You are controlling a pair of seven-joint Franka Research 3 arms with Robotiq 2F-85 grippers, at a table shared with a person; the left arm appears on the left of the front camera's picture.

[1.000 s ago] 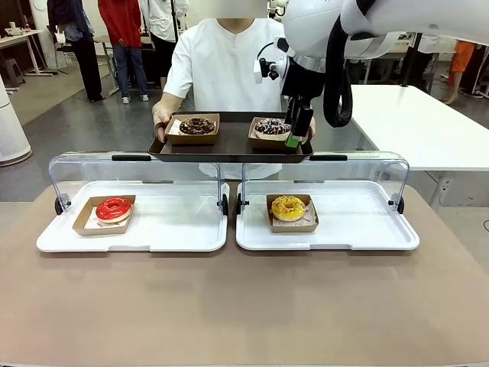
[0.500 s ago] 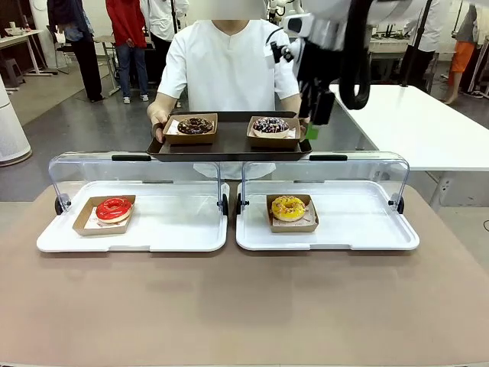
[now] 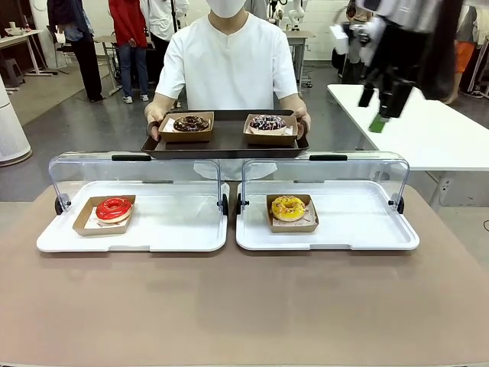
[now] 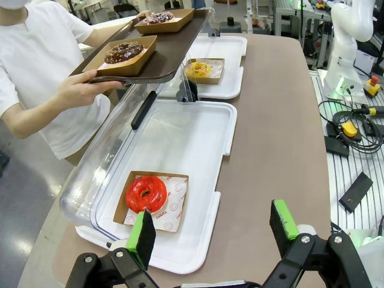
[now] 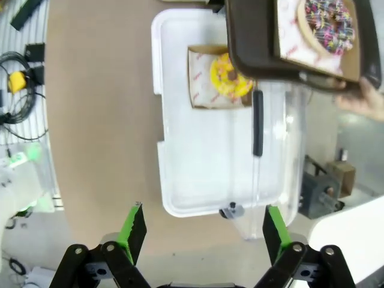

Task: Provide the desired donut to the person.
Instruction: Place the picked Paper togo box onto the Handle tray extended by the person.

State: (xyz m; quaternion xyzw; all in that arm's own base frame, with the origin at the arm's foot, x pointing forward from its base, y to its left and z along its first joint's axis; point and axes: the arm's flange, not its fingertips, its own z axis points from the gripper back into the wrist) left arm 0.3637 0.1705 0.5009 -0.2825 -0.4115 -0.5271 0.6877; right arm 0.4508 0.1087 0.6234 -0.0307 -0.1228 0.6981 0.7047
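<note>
Two boxed donuts (image 3: 228,123) side by side along the person's (image 3: 229,61) level tray (image 3: 225,144), long axis crosswise; both end effectors (image 4: 211,231) (image 5: 200,231) spread, empty.

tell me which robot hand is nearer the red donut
Left. The left hand hovers open high up and to the left of the red donut. The right hand is raised high at the far right, beyond the yellow donut's tray.

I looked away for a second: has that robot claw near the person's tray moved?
Yes. The right gripper has swung rightward and up, away from the tray, and now hangs open over the white side table.
</note>
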